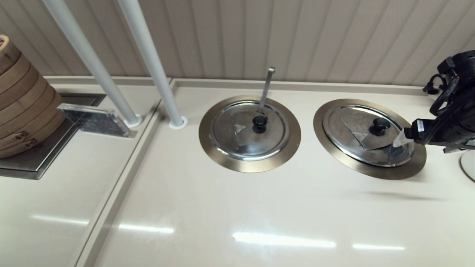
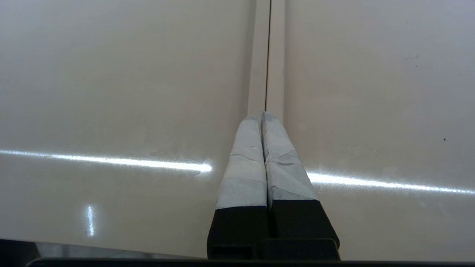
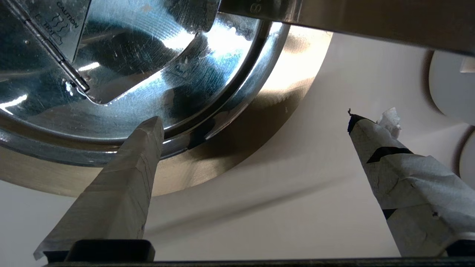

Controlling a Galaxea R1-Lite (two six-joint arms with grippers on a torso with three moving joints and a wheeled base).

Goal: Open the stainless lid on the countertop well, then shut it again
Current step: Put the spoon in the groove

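The stainless lid (image 1: pixel 365 133), with its black knob (image 1: pixel 379 126), lies shut on the right-hand countertop well, ringed by the bronze-gold collar (image 1: pixel 334 148). My right gripper (image 1: pixel 400 141) hovers at the lid's right rim, open and holding nothing. In the right wrist view one taped finger (image 3: pixel 137 167) overlaps the lid's rim (image 3: pixel 207 122) and collar (image 3: pixel 222 163), while the other finger (image 3: pixel 389 167) is over bare counter. My left gripper (image 2: pixel 261 115) is shut and empty above a countertop seam (image 2: pixel 267 55), out of the head view.
A second ringed well (image 1: pixel 249 133) with a like lid stands to the left, a ladle handle (image 1: pixel 266 87) rising from it. Two white poles (image 1: pixel 148 55), an acrylic stand (image 1: pixel 94 119) and stacked bamboo steamers (image 1: pixel 22 104) are at left. A white disc (image 1: pixel 468 163) lies at far right.
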